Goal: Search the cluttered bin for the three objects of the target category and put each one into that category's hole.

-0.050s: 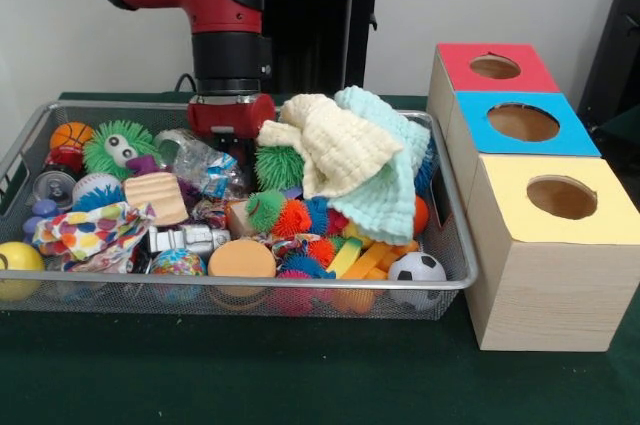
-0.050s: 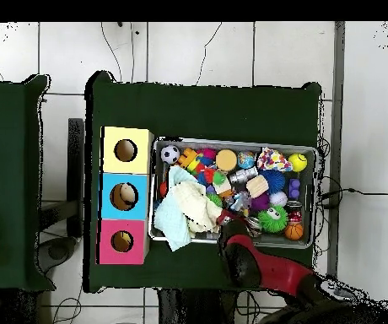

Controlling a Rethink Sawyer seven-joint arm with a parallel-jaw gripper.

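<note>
Reaching down at the bin's (image 1: 455, 283) twelve o'clock, my gripper (image 1: 231, 145) sinks among toys to search; its opening I cannot tell.

The gripper (image 1: 231, 135) hung inside the wire bin (image 1: 455, 245), low at its far edge. In the front view, two cloths (image 1: 345, 150) lay heaped just to its right, a fuzzy toy with eyes (image 1: 118, 148) sat to its left, and a soccer ball (image 1: 417, 268) lay nearer the camera — rightward. Three boxes with holes (image 1: 540, 215) stood in a row outside the bin, well to its right.
</note>
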